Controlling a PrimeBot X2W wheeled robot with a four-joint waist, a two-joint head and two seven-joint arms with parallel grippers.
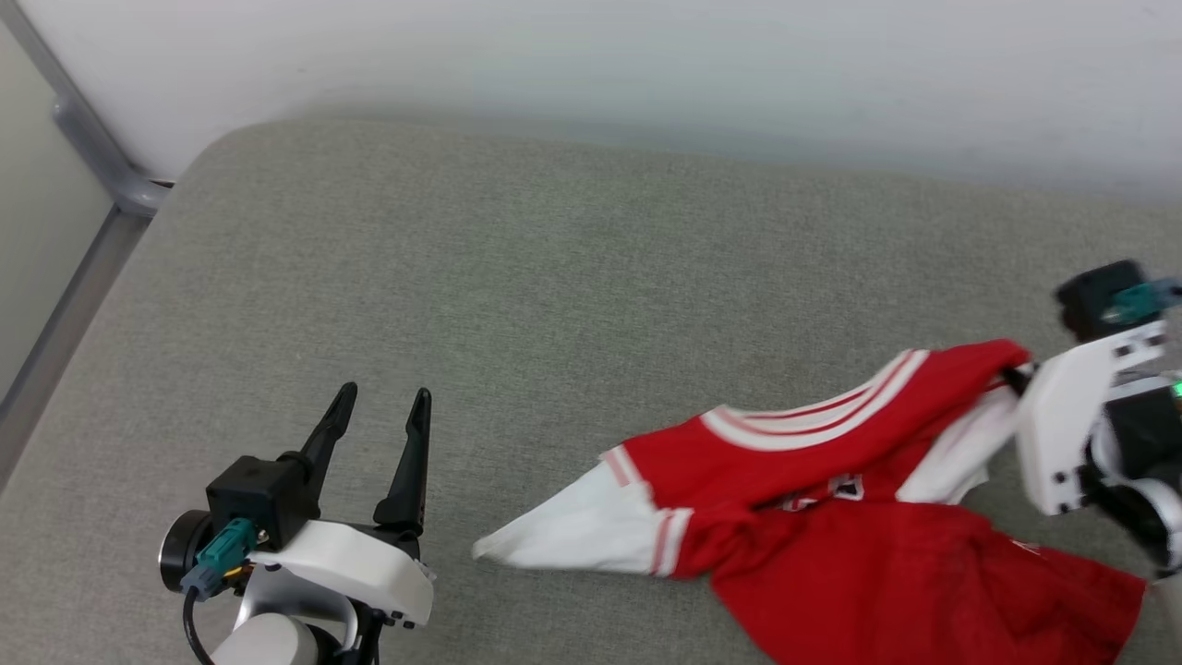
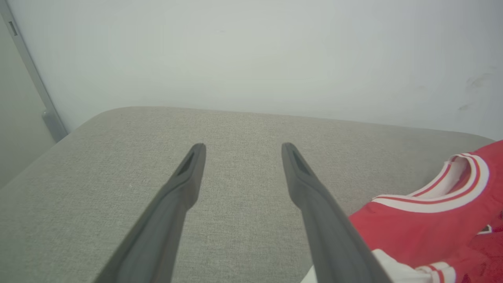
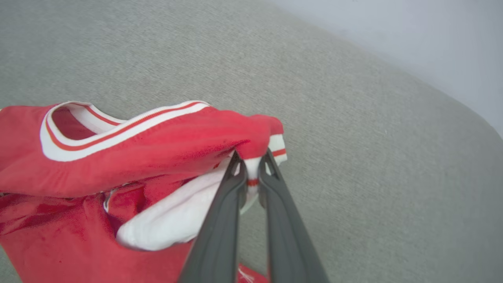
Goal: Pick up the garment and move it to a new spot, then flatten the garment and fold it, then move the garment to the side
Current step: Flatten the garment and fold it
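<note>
The garment (image 1: 831, 480), a red jersey T-shirt with white sleeves and striped trim, lies crumpled on the right of the grey cushion (image 1: 554, 277). Its collar (image 1: 813, 416) faces up and one white sleeve (image 1: 572, 531) points left. My right gripper (image 3: 251, 165) is shut on the garment (image 3: 137, 157) at the shoulder and sleeve trim, lifting that corner off the cushion; in the head view its white wrist (image 1: 1071, 434) sits at the far right. My left gripper (image 1: 381, 402) stands open at the lower left, apart from the garment. The left wrist view shows its fingers (image 2: 184, 184) spread over bare cushion, with the garment (image 2: 432, 228) at the right edge.
The cushion's far edge meets a pale wall (image 1: 646, 65). A grey metal frame (image 1: 92, 175) runs down the left side. Bare cushion stretches across the left and middle, between my left gripper and the wall.
</note>
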